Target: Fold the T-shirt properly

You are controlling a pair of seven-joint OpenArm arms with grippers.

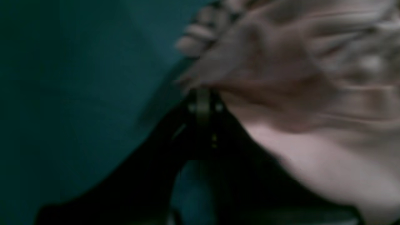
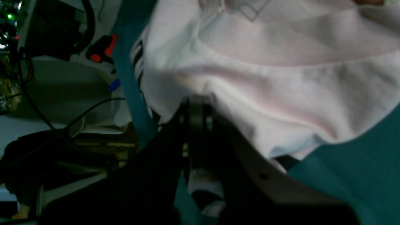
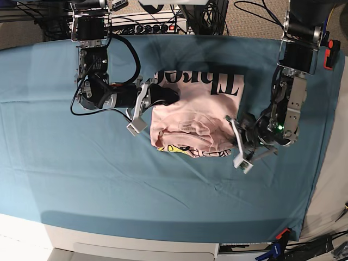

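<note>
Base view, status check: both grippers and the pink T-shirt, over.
Left gripper and right gripper shut on pale pink cotton T-shirt. Shirt bunched, partly folded, on teal table cloth. Nothing in the way.

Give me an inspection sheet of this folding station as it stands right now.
Surface: teal table cloth covers the table, lightly wrinkled.
Job's things: pale pink T-shirt lies bunched and partly folded mid-table, black lettering showing at its far edge, yellow-and-black print peeking out at the near edge.
Clutter: nothing seen on the cloth.
Grippers: left gripper shut on the T-shirt's edge; right gripper shut on the T-shirt's opposite edge.
Cables: black cable loops along the right arm; more cables lie behind the table.
Surroundings: power strip beyond the far edge; clamps at the near corner.
</note>
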